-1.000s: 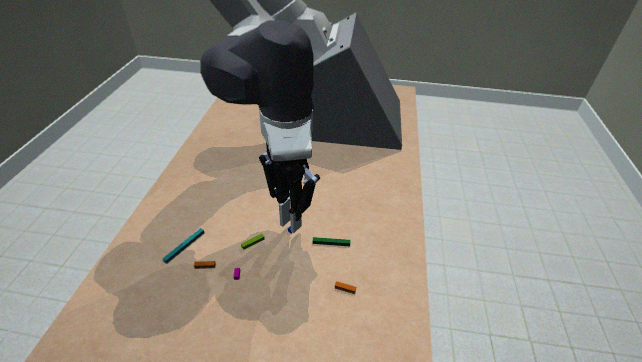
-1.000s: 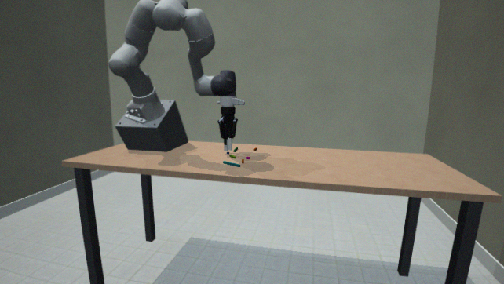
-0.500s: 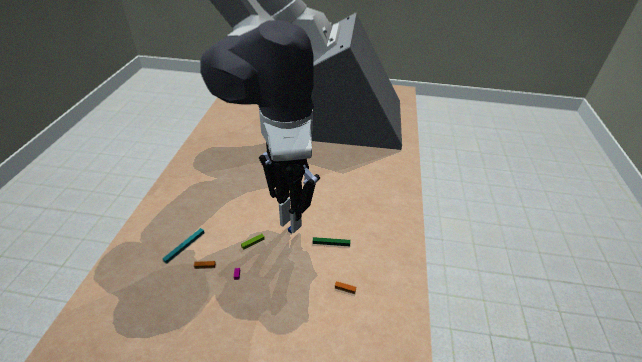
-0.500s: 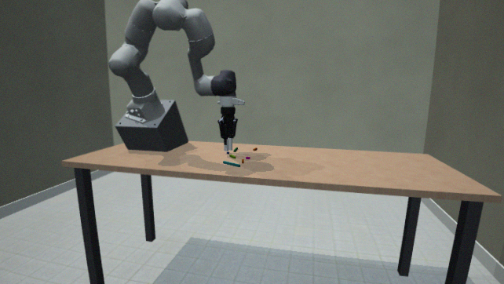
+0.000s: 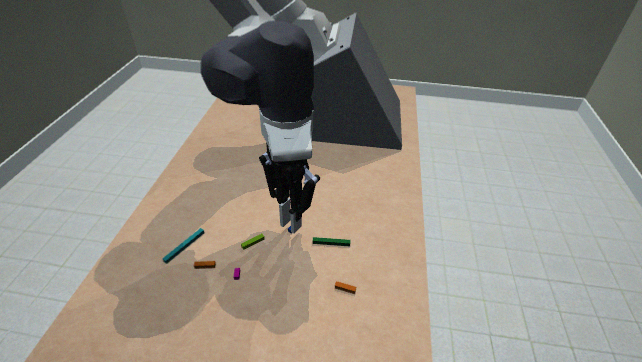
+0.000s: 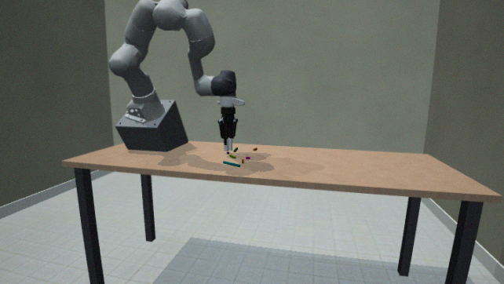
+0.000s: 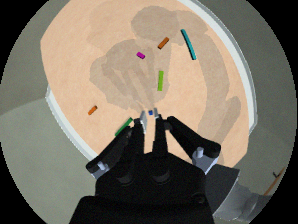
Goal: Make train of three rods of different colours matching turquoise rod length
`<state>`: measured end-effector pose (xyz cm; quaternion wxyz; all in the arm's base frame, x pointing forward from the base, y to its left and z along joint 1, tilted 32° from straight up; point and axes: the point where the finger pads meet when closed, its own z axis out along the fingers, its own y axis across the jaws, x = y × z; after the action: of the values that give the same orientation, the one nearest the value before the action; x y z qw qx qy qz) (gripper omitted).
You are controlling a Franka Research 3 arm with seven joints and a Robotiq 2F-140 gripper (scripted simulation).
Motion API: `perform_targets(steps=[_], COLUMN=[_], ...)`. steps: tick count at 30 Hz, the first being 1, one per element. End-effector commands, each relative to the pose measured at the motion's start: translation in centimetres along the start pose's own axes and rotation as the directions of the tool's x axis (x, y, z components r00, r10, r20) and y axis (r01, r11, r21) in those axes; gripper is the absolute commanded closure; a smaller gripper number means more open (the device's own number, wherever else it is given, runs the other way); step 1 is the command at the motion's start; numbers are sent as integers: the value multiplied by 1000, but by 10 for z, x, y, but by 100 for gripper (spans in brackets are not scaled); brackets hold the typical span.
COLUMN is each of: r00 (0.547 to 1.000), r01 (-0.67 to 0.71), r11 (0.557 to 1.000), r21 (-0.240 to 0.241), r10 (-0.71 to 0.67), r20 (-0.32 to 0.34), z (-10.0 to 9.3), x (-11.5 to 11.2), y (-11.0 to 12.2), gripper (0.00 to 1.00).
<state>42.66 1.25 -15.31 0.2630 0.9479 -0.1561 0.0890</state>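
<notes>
Blue rod [image 5: 290,230] [image 6: 228,153] [image 7: 150,113] partly behind tool [image 5: 291,222] [image 6: 228,150] [image 7: 150,115].

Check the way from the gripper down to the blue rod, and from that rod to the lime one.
Nothing visible stands in either way: the gripper is right over the blue rod, and only shadowed tabletop separates that from the lime rod.

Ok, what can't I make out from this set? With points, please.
- Blue rod [image 5: 290,230] [image 6: 228,153] [image 7: 150,113], full outline: top view, fingertip of the gripper [image 5: 290,226] [image 6: 228,150] [image 7: 150,115] covers part.
- Its contact with the table [image 5: 380,200] [image 6: 353,169] [image 7: 65,50]: exterior, too small.
- Table's near end: top view, cut off by bottom edge.
</notes>
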Motion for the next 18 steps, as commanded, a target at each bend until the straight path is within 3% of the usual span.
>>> perform_targets(steps=[1, 18], r00=[1000, 1000], r01=[-5, -5], r11=[1000, 1000], r21=[2, 2], r10=[5, 5], r20=[-1, -1], z=[3, 16], x=[1, 1], y=[0, 0], gripper=[85, 85])
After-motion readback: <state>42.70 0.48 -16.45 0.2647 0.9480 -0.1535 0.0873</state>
